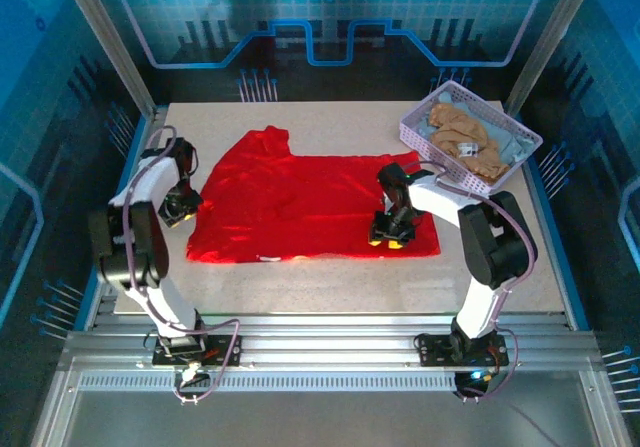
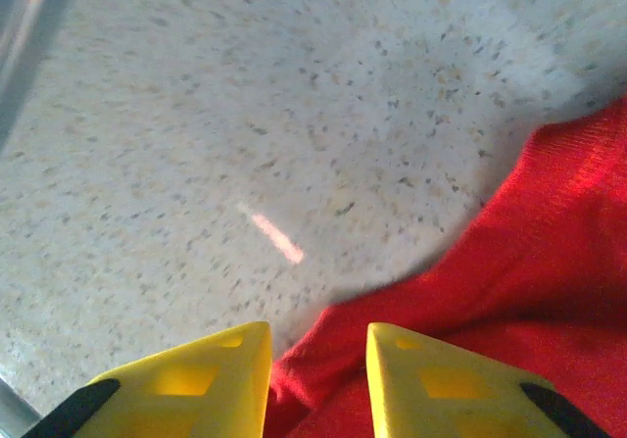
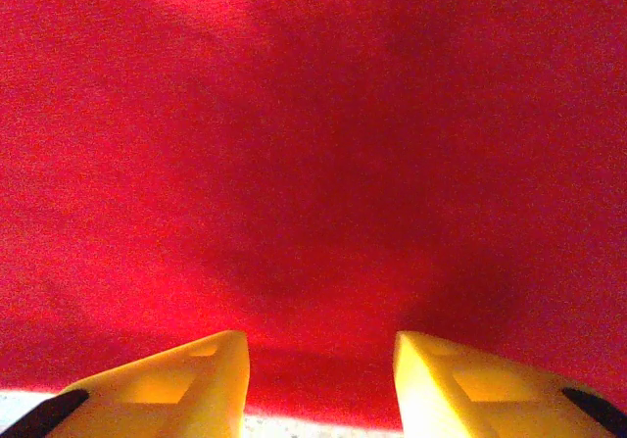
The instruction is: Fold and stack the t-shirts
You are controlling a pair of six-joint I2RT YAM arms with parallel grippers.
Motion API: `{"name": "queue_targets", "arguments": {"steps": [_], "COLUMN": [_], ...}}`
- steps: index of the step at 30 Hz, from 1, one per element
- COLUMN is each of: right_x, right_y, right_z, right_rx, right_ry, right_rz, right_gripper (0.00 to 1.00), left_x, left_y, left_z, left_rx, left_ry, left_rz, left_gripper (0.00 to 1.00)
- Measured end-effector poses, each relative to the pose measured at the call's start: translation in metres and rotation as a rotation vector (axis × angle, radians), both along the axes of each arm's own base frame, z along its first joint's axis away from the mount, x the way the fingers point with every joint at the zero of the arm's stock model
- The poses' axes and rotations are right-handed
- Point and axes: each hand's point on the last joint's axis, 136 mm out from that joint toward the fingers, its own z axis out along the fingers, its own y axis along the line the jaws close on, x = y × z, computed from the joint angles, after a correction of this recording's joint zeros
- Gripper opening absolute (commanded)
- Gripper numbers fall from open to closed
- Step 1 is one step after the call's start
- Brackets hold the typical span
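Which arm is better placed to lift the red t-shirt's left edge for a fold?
Left, probably. The left gripper sits at that edge of the red t-shirt, cloth between its open fingers; the right gripper is at the near right corner.

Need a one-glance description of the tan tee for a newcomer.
At the far-right corner of the table sits a lavender lattice basket. The tan tee lies crumpled inside it, beside pale blue-grey cloth. Unlike the red shirt spread flat mid-table, it is bunched and tan.
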Motion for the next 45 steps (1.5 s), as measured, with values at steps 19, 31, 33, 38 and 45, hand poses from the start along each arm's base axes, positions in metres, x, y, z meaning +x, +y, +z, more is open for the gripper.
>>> {"name": "queue_targets", "arguments": {"steps": [19,31,33,38,45], "right_x": [0.024,-0.032,-0.044,-0.051,0.0], "right_y": [-0.051,-0.037,-0.035,-0.028,-0.024], "right_z": [-0.002,-0.014,-0.014,-0.006,0.062], "right_rx": [-0.083,-0.176,-0.176,-0.16,-0.083], "right_ry": [0.028,0.154,0.176,0.151,-0.155], "right_rz": [-0.221,-0.187,-0.181,-0.161,-0.155], "right_gripper": [0.47,0.48,0.49,0.54,0.54], "left_x": [-0.067,-0.111,-0.119,-0.12,-0.022], "left_y": [-0.062,-0.047,-0.04,-0.027,-0.035], "left_z": [-0.078,-0.076,-0.074,-0.062,0.008], "left_rx": [-0.346,-0.347,-0.334,-0.306,-0.273], "left_ry": [0.059,0.024,0.023,0.008,-0.213], "left_rz": [0.481,0.704,0.737,0.737,0.438], "left_gripper": [0.24,0.24,0.24,0.29,0.41]}}
